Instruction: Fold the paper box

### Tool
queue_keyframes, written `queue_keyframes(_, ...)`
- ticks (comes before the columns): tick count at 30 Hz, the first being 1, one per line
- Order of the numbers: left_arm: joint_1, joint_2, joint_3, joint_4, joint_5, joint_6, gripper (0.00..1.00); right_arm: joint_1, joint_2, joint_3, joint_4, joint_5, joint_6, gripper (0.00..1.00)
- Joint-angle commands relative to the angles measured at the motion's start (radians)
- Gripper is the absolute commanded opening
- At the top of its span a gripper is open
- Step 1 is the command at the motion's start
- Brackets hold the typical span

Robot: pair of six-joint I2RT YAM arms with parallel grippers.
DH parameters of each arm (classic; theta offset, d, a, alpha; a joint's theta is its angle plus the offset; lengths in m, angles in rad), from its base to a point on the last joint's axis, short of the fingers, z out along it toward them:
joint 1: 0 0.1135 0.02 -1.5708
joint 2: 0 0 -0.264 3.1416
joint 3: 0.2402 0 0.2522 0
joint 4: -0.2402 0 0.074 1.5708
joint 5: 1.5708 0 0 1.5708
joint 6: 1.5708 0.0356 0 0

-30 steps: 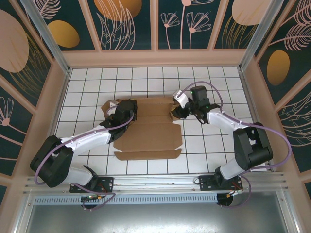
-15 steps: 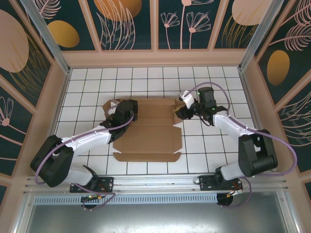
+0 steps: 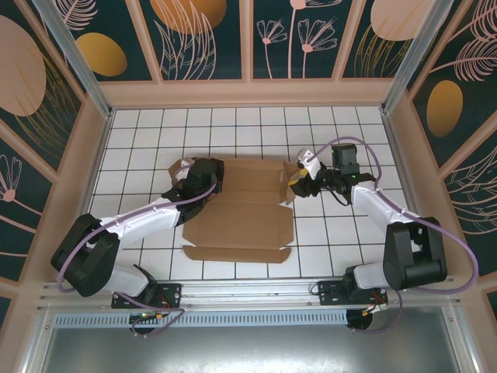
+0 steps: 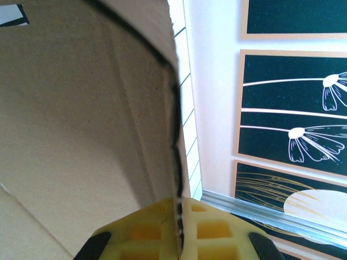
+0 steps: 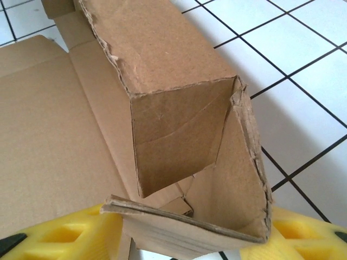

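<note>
The left gripper [image 4: 179, 239] is closed, its yellow pads [image 4: 140, 233] pinching the thin edge of a raised cardboard flap. In the left wrist view, that flap rises straight up from between the pads, with its plain brown face spreading to the left. In the top view, this gripper sits at the far left corner of the paper box [image 3: 241, 214], and the left arm [image 3: 140, 221] reaches in diagonally from its base at the near left.

The right gripper [image 3: 298, 181] is at the far right corner of the box. Its yellow fingers [image 5: 70, 234] stand apart, one on each side of a side wall that is folded up into a hollow, open-ended corner. The cardboard spans the gap between them, and it is not possible to tell whether they press on it. The torn, ragged edges of this wall show clearly in the right wrist view.

The box lies in the middle of the white tiled table [image 3: 155, 132], mostly as a flat die-cut sheet. Its centre panel rests on the tiles and a narrow front flap lies flat towards the arm bases. Dark wall panels [image 3: 303, 39] painted with pale flowers and golden shapes surround the table.
</note>
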Motion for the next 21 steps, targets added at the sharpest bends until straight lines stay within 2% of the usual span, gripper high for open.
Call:
queue_keyframes(1,0.005,0.009,-0.002,-0.091,-0.022,0.029,0.00,-0.008,-0.036,0.024,-0.043,-0.101,0.008,0.57)
queue_keyframes(2,0.006,0.007,-0.004,-0.091,-0.027,0.035,0.00,-0.007,-0.044,0.022,-0.039,-0.104,0.018,0.65)
queue_keyframes(4,0.005,0.001,-0.007,-0.090,-0.034,0.046,0.00,-0.009,-0.058,0.025,-0.041,-0.106,0.050,0.66)
queue_keyframes(9,0.005,0.007,-0.005,-0.082,-0.025,0.067,0.00,-0.045,-0.124,0.025,0.041,-0.195,0.241,0.61)
queue_keyframes(11,0.005,0.010,0.000,-0.080,-0.023,0.082,0.00,-0.075,-0.148,0.021,0.094,-0.185,0.326,0.57)
queue_keyframes(12,0.005,0.011,0.000,-0.080,-0.023,0.085,0.00,-0.099,-0.157,0.013,0.122,-0.172,0.355,0.51)
queue_keyframes(13,0.006,0.010,0.000,-0.077,-0.021,0.086,0.00,-0.114,-0.161,0.010,0.124,-0.106,0.350,0.44)
queue_keyframes(16,0.006,0.009,-0.004,-0.063,-0.018,0.089,0.00,-0.147,-0.146,-0.003,0.059,0.045,0.262,0.35)
queue_keyframes(19,0.006,0.006,-0.004,-0.054,-0.021,0.101,0.00,-0.126,-0.104,-0.016,0.001,0.225,0.168,0.31)
queue_keyframes(21,0.007,0.006,-0.006,-0.041,-0.023,0.110,0.00,-0.120,-0.087,-0.031,-0.014,0.258,0.136,0.31)
